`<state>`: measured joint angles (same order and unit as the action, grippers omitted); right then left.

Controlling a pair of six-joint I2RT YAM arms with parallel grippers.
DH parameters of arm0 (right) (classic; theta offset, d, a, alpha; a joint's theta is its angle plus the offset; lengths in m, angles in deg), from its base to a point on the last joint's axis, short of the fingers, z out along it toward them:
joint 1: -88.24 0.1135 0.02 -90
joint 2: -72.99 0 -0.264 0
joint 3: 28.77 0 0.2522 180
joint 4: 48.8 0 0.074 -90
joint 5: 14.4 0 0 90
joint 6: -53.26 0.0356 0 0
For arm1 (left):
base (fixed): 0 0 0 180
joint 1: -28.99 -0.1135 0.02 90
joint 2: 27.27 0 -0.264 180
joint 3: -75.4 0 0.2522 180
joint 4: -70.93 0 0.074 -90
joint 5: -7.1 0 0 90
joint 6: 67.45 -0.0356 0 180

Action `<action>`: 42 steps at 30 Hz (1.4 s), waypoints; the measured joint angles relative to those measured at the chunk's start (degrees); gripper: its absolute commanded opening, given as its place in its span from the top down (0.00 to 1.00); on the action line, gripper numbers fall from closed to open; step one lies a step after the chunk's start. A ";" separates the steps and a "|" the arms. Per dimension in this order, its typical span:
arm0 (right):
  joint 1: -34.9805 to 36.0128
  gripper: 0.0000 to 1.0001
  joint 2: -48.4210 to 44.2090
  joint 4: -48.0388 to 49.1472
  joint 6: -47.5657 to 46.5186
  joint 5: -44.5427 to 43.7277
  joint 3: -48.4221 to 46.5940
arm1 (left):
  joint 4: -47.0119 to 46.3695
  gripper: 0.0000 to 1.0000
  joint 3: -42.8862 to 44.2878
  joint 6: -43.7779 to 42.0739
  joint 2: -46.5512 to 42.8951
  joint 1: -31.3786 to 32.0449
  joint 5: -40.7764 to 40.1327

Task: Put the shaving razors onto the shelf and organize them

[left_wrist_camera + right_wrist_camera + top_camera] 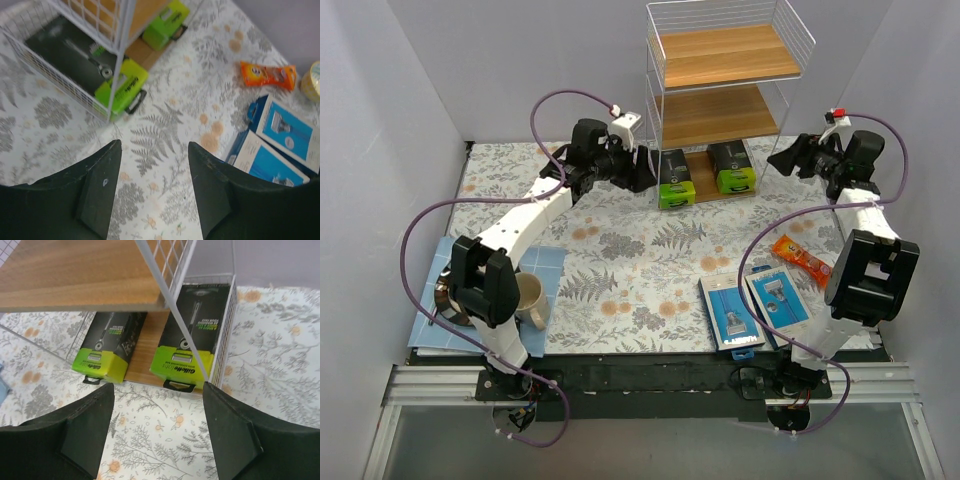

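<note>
Blue shaving razors [731, 314] side by side at table's [630, 300] near edge

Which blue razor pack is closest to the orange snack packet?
The right-hand blue pack: the orange packet lies just past its far right corner. The other blue pack lies to its left, further from the packet.

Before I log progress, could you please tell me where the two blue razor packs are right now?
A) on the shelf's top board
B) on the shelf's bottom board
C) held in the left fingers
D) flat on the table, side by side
D: the blue razor packs lie side by side on the table, while the shelf holds only green-and-black packs on its bottom board.
</note>
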<state>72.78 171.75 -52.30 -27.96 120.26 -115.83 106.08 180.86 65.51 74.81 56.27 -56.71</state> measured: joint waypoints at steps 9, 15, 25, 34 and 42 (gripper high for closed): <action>1.18 0.24 -2.14 3.08 -2.23 -6.71 -6.47 | -15.50 0.42 -0.37 0.28 -4.00 -0.09 -0.63; 3.34 0.26 -1.46 4.74 -3.06 -10.69 -9.66 | -21.77 0.48 1.27 0.46 -3.15 0.07 -0.02; 6.58 0.47 4.39 7.58 -3.15 -14.14 -13.18 | -25.73 0.63 6.40 0.11 3.43 2.12 -3.91; 8.28 0.71 4.52 8.87 -3.04 -15.63 -12.28 | -25.99 0.85 7.67 -4.22 4.57 2.75 -12.39; 10.64 0.73 2.58 9.11 -3.52 -18.34 -10.14 | -28.98 0.90 7.15 -8.26 4.11 2.69 -15.15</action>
<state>83.42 174.33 -43.18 -31.48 101.92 -125.97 77.10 188.01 57.25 78.92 58.96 -71.85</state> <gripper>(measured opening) 0.282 0.119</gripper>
